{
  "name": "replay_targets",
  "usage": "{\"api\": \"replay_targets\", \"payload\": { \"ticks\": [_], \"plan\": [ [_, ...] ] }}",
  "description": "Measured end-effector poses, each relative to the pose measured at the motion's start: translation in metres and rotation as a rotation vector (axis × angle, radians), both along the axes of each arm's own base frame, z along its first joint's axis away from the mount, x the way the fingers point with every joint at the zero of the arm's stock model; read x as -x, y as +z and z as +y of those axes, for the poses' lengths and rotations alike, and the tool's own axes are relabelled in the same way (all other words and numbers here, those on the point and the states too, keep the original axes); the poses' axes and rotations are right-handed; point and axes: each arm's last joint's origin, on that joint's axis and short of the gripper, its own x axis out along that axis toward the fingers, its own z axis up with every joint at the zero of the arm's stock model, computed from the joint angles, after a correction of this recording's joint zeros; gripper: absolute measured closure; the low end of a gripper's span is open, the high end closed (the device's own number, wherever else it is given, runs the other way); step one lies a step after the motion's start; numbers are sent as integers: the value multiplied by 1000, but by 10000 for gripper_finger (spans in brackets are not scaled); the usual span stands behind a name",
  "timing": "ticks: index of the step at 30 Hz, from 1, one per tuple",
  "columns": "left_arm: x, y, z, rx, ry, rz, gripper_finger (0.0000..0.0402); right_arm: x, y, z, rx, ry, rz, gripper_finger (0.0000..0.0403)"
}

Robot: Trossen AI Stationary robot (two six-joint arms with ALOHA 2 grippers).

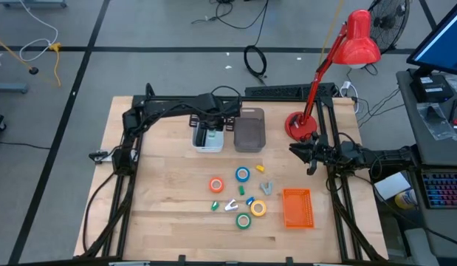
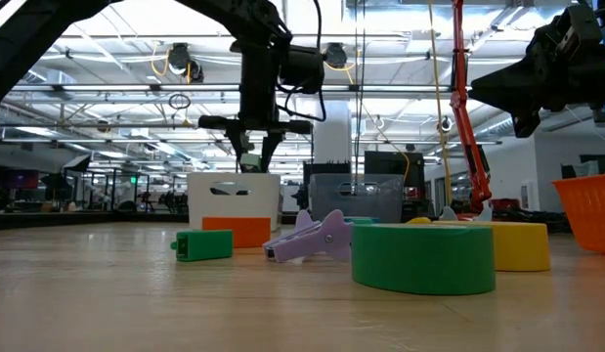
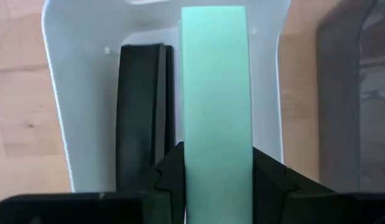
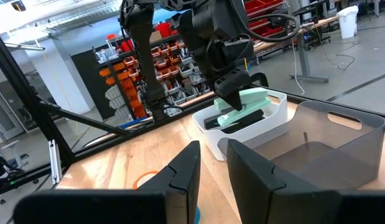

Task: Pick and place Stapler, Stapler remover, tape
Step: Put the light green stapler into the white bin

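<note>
My left gripper (image 1: 211, 127) hangs over the white bin (image 1: 207, 139) at the table's far side, shut on a mint-green stapler (image 3: 214, 93). A black stapler (image 3: 142, 106) lies in that bin beside it. A grey bin (image 1: 249, 130) stands right of the white one. On the table lie the tape rolls, orange (image 1: 216, 185), blue (image 1: 242, 174), yellow (image 1: 258, 208) and green (image 1: 244, 220), and a purple stapler remover (image 2: 307, 240). My right gripper (image 1: 311, 159) waits open at the table's right edge, holding nothing. My left gripper pinches the mint-green stapler by its two long sides (image 3: 187, 168) between its two fingers (image 3: 273, 183). The fingers come from above, pointing down, and lie across it. The stapler sits tilted, its lower end (image 4: 224, 118) inside the white bin's walls; whether it rests there I cannot tell.
An orange basket (image 1: 297, 207) lies at the near right. A red desk lamp (image 1: 302, 124) stands at the far right, beside the right arm. Small coloured bits (image 1: 214, 205) lie among the tape rolls. Bare wood shows along the table's left and near sides.
</note>
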Motion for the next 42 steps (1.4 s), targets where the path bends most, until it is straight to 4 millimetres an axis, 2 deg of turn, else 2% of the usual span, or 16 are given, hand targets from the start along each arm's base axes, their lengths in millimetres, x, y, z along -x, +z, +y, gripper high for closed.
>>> {"api": "replay_targets", "payload": {
  "ticks": [5,14,24,32,42],
  "plan": [
    [0,-1,2,-1,6,0,281,0,0,0,0,0,0,330],
    [-4,-22,2,28,5,52,281,0,0,0,0,1,1,330],
    [-3,-24,4,17,-5,60,281,0,0,0,0,0,3,330],
    [6,-47,-1,57,15,111,281,0,0,0,0,0,3,330],
    [3,-48,1,45,13,81,281,0,0,0,0,1,3,330]
  ]
}}
